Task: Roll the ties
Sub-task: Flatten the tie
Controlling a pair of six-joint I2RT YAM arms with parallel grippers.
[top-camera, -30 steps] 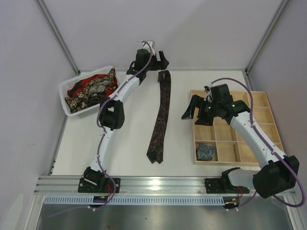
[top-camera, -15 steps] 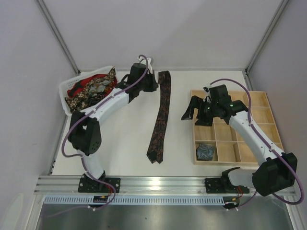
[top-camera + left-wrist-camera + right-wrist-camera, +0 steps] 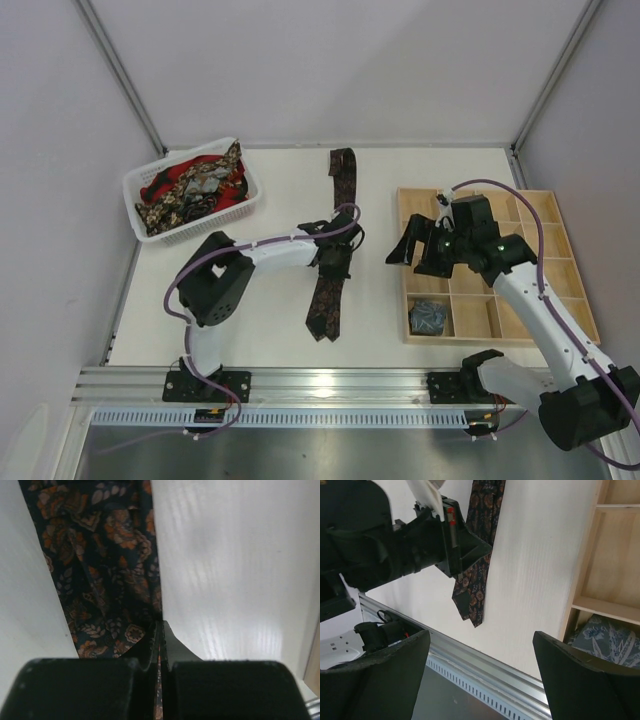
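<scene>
At the worktop's (image 3: 270, 200) centre a dark patterned tie (image 3: 325, 300) lies lengthwise from twelve o'clock to six. Midway along one long edge the left end effector (image 3: 335, 262) is clenched tight; whether cloth is caught I cannot tell. At three o'clock the right end effector (image 3: 412, 245) hangs released at a wooden tray's (image 3: 510, 338) edge. A thin edge pinch may slip, or drag and skew the tie.

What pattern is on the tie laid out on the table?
The tie is dark with orange-brown floral paisley, clearest in the left wrist view.
</scene>
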